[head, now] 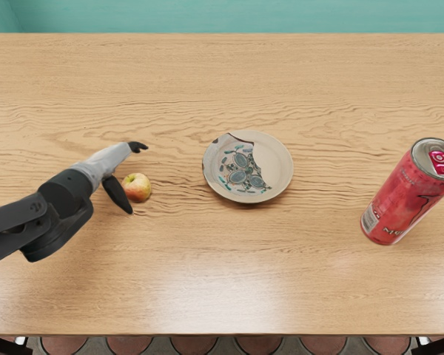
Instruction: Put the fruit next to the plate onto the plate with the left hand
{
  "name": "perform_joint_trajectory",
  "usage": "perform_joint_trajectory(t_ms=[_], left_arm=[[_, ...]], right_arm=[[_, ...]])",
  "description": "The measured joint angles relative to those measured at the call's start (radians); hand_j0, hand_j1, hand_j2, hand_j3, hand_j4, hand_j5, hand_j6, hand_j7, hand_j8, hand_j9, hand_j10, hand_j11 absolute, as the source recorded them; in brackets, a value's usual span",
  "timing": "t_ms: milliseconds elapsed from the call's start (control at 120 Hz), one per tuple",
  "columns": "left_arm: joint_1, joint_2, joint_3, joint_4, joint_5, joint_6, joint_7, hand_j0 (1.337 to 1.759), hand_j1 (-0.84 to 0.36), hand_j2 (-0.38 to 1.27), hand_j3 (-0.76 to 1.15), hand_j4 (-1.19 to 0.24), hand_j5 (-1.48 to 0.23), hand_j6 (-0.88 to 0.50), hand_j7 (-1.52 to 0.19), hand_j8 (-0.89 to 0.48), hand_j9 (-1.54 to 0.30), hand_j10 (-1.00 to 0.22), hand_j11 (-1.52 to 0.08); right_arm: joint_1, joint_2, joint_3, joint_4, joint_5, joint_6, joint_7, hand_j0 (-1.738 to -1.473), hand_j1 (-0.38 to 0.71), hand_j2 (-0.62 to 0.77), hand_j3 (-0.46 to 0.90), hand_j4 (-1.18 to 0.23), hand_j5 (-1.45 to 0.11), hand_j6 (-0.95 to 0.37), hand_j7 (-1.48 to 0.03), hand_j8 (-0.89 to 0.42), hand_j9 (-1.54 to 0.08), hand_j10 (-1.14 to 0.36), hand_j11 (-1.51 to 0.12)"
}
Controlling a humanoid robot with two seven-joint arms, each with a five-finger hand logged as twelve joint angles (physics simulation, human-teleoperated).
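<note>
Here, the left hand (105,168) is spread wide, nothing grasped. The apple (137,187) is seen just beside it, the plate (277,159) farther beyond.

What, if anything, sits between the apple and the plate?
Nothing visible. Only tabletop lies between the apple and the plate. The red can is off to the right, beyond the plate, and the left robot hand is right beside the apple.
</note>
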Motion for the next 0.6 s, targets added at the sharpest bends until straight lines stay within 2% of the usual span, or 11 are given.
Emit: perform_joint_trajectory(t_ms=[600], left_arm=[[0.002, -0.028, 0.004, 0.005, 0.005, 0.015, 0.0, 1.658, 0.01, 0.06, 0.0, -0.29, -0.37, -0.29, -0.37, -0.29, -0.37, -0.29, -0.37]], right_arm=[[0.0, 0.0, 0.0, 0.0, -0.001, 0.0, 0.0, -1.658, -0.35, 0.0, 0.0, 0.0, 0.0, 0.0, 0.0, 0.0, 0.0, 0.0, 0.0]])
